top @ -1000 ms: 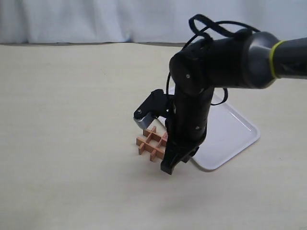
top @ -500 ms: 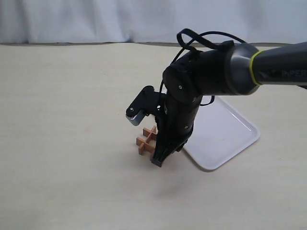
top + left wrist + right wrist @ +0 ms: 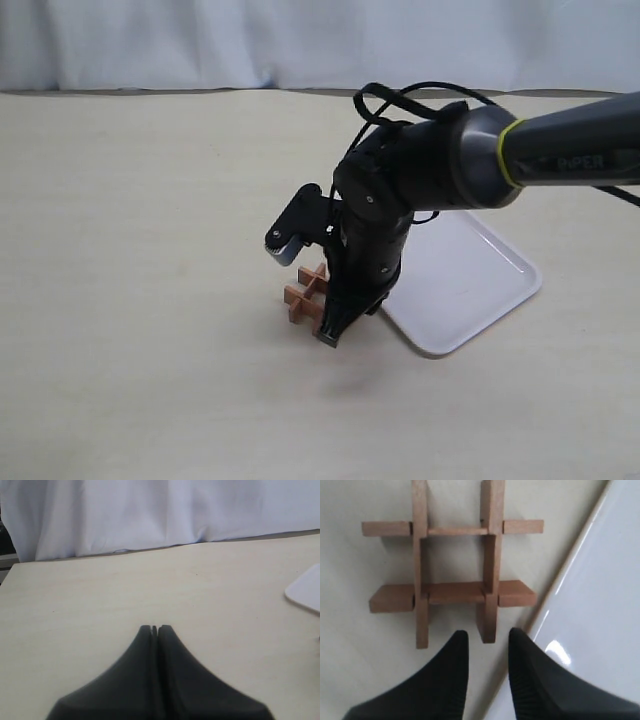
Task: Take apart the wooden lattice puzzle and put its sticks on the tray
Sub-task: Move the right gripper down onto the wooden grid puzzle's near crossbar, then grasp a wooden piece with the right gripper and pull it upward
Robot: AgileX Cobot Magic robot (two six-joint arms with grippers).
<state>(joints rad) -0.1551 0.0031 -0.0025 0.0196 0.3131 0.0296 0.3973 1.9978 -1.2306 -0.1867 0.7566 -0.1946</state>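
The right claw [image 3: 330, 336] is hanging tip-down at the centre of the exterior frame, right at the near edge of the wooden lattice puzzle [image 3: 304, 294]. The puzzle is lying flat on the pale surface [image 3: 150, 260], its sticks [image 3: 490, 555] all interlocked, just left of the white tray [image 3: 480, 275]. In the right wrist view the fingers [image 3: 451, 680] are sitting slightly apart, gripping nothing, one stick end just ahead of the gap. The left claw [image 3: 155, 629] is hovering over the surface, fingers pressed together, a tray corner showing nearby.
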